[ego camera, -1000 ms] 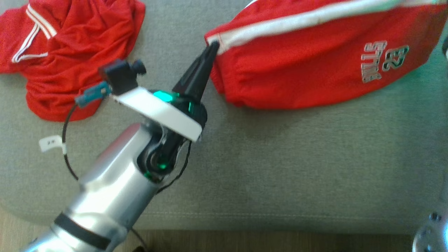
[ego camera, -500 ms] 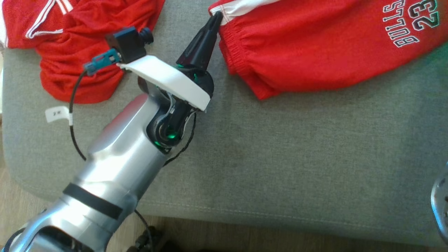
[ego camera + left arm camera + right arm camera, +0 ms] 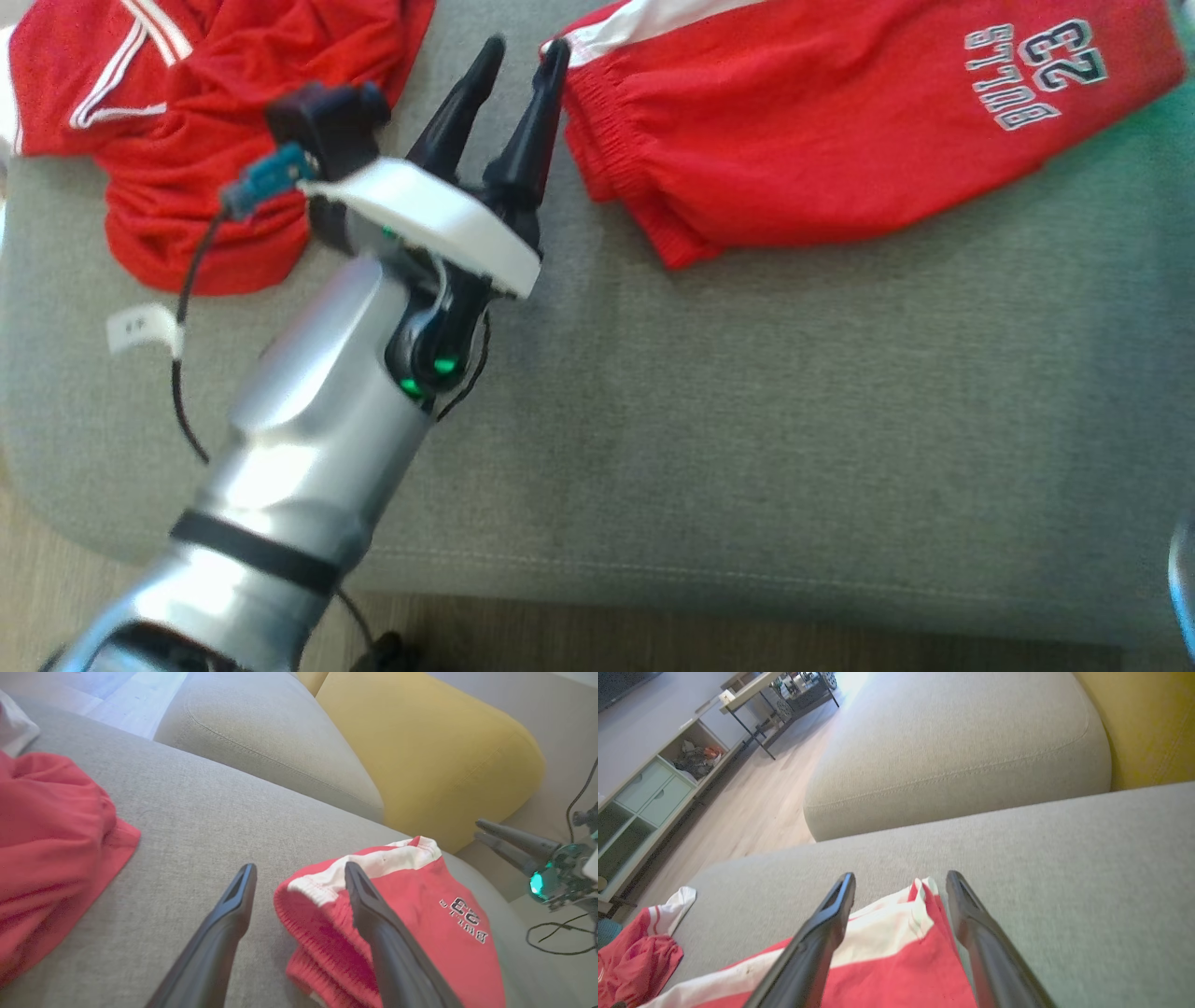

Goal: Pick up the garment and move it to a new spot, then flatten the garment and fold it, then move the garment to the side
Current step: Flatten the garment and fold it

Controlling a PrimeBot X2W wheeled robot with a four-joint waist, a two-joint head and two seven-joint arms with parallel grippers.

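Shorts (image 3: 822, 140) in red are lying folded on the grey sofa seat (image 3: 747, 420). Our left fingers (image 3: 534, 112) are standing wide at the waistband corner, our right fingers (image 3: 822, 933) wide over the other end, and we are holding nothing.

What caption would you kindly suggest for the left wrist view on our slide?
Left gripper, jaws open, at the white-trimmed waistband of red shorts lying on a grey sofa cushion.

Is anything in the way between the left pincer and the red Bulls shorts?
Nothing visible. The open left pincer is right at the waistband corner of the red Bulls shorts on the grey sofa cushion. The other red garment lies apart, on the pincer's other side.
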